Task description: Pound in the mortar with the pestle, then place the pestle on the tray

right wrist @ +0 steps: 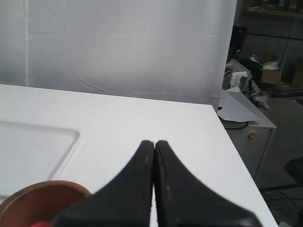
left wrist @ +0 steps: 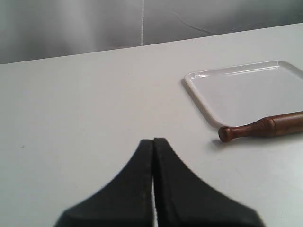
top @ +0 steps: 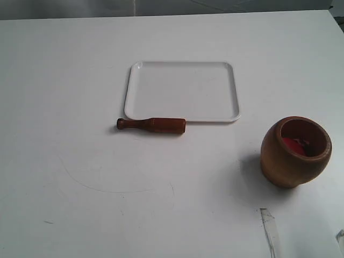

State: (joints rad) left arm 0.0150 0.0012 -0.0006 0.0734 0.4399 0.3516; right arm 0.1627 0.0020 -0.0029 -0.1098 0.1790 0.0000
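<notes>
The reddish-brown pestle (top: 151, 125) lies flat on the table along the near edge of the white tray (top: 181, 91), knobbed handle pointing left. The bulbous wooden mortar (top: 294, 151) stands at the right, something red inside it. Neither arm shows in the exterior view. In the left wrist view my left gripper (left wrist: 154, 140) is shut and empty above bare table, with the pestle (left wrist: 262, 126) and tray (left wrist: 246, 90) off to one side. My right gripper (right wrist: 154, 142) is shut and empty too, with the mortar's rim (right wrist: 42, 198) and the tray's corner (right wrist: 33, 149) beside it.
The white table (top: 80, 183) carries faint scuff marks at the front. A strip of clear tape (top: 269, 228) lies near the front right. In the right wrist view the table's edge (right wrist: 236, 156) drops off to a cluttered room, and a white curtain hangs behind.
</notes>
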